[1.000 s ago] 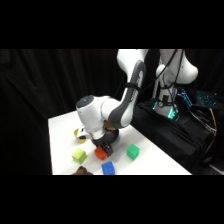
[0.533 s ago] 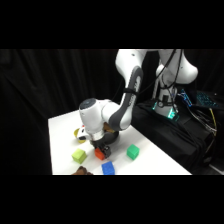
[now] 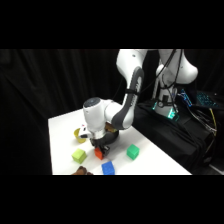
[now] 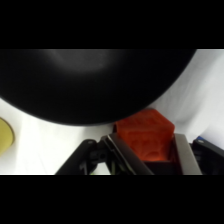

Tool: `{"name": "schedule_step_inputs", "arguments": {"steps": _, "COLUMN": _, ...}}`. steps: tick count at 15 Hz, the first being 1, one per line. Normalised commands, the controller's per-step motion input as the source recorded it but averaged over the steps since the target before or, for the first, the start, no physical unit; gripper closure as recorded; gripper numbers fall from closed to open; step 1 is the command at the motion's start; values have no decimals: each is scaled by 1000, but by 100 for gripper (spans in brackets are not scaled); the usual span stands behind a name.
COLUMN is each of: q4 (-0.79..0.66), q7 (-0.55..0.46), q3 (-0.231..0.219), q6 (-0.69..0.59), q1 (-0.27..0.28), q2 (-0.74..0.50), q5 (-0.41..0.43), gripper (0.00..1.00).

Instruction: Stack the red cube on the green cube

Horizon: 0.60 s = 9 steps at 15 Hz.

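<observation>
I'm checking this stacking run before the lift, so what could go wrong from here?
1. The red cube sits between the fingers right beside a large black bowl; lifting or swinging could knock the bowl's rim.
2. In the wrist view the cube looks turned against the fingers, so the grip may be skewed and it could twist or slip.
3. The green cube stands apart to one side, with a blue cube nearby; a low carry might bump either.

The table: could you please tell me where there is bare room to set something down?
Free: the far-left part of the table, behind the lime cube, and the right strip past the green cube. Crowded: the front middle, where the end effector sits at the red cube, with the blue cube just in front.
</observation>
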Motion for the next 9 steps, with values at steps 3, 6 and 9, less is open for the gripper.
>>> {"name": "schedule_step_inputs", "arguments": {"steps": 3, "q4": -249, "q7": 70, "q3": -55, "q6": 64, "q1": 54, "q2": -272, "q5": -133, "gripper": 72}}
{"name": "schedule_step_inputs", "arguments": {"steps": 6, "q4": -212, "q7": 131, "q3": -69, "q6": -59, "q1": 89, "q2": -326, "q5": -114, "gripper": 74}}
{"name": "schedule_step_inputs", "arguments": {"steps": 9, "q4": -145, "q7": 153, "q3": -65, "q6": -155, "q1": 105, "q2": -315, "q5": -99, "gripper": 74}}
